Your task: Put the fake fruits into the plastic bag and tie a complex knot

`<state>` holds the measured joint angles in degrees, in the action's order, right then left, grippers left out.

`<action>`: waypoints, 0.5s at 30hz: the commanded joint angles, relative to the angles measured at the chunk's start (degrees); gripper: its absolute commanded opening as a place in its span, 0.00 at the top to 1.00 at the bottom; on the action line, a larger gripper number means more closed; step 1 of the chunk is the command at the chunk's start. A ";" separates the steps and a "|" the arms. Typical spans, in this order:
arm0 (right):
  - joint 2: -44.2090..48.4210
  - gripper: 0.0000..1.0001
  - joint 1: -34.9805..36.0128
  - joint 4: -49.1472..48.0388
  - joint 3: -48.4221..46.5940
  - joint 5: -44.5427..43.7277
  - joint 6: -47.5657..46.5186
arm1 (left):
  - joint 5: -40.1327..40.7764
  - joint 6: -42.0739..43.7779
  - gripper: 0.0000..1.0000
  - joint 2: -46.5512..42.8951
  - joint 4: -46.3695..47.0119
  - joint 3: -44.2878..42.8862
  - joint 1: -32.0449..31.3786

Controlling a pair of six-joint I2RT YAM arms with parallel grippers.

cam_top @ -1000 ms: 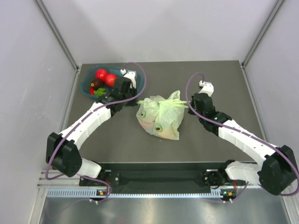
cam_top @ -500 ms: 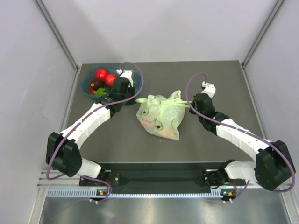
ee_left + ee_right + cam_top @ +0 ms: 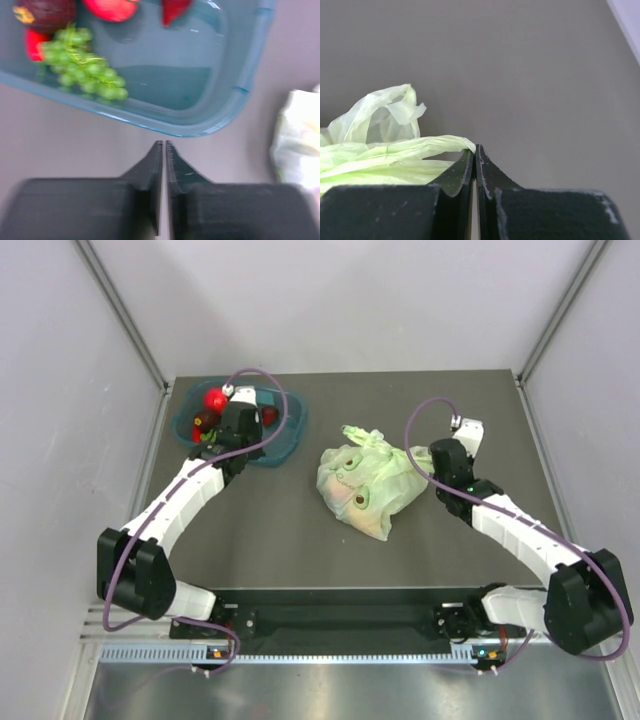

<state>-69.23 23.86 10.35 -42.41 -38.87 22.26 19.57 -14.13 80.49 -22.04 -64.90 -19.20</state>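
The pale green plastic bag (image 3: 368, 490) lies mid-table with fake fruits showing dimly through its film. Its twisted handles bunch into a knot (image 3: 362, 437) at the top, with a loop (image 3: 384, 116) sticking up. My right gripper (image 3: 428, 464) is shut on a stretched strip of bag handle (image 3: 420, 147), right of the bag. My left gripper (image 3: 163, 145) is shut and empty, just short of the near rim of the teal tray (image 3: 235, 95). In the tray lie green grapes (image 3: 85, 75), red fruits (image 3: 107, 7) and a dark purple fruit (image 3: 45, 10).
The teal tray (image 3: 285, 435) sits at the back left, partly under my left wrist. Grey walls close in the table on the left, back and right. Both arm bases stand at the near edge.
My right gripper has pulled the handle and dragged the bag to the right. My left gripper has let go of the bag and swung back left to the tray.
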 commanded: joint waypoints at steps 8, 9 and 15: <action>0.77 1.00 0.66 -0.51 -8.82 9.16 -4.24 | -29.49 1.56 0.27 -1.39 14.38 0.22 -0.13; 0.77 1.00 0.66 -0.59 -9.17 9.69 -4.50 | -33.77 2.69 0.26 -0.69 14.57 -0.31 -0.13; 0.41 1.00 0.66 -1.03 -9.88 13.29 -4.95 | -46.45 2.97 0.22 5.37 18.96 -3.03 -0.13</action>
<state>-68.79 23.99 10.39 -49.58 -28.34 18.31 -16.16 -11.97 83.61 -9.47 -65.71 -19.25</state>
